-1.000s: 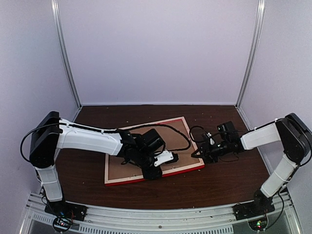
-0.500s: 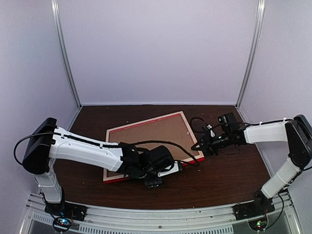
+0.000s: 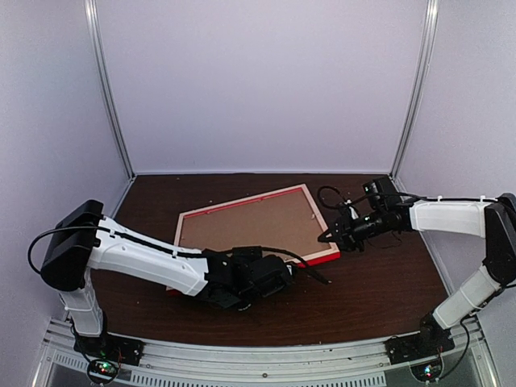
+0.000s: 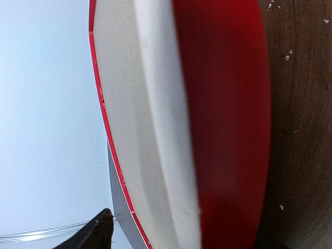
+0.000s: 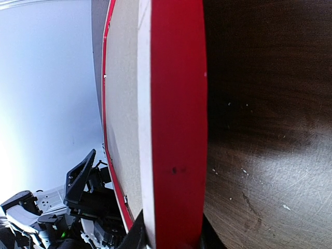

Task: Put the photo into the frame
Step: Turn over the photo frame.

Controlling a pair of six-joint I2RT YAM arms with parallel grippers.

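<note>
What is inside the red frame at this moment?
A plain brown board fills the opening of the frame, whose pale back faces up. Whatever lies under that board is covered and cannot be seen.

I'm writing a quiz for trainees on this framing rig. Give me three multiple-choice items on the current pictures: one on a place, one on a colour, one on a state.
1. Where on the frame is the right tool?
A) its right near corner
B) its far left corner
C) the middle of its far edge

2. What colour is the frame's outer edge?
A) blue
B) red
C) black

3. Which side of the frame faces up?
A) the glossy front
B) the back, with a brown board in it
C) neither, it stands on end

Answers:
1 A: the top view shows the tool at that corner.
2 B: both wrist views show a red edge.
3 B: the top view shows the board inside a pale rim.
</note>
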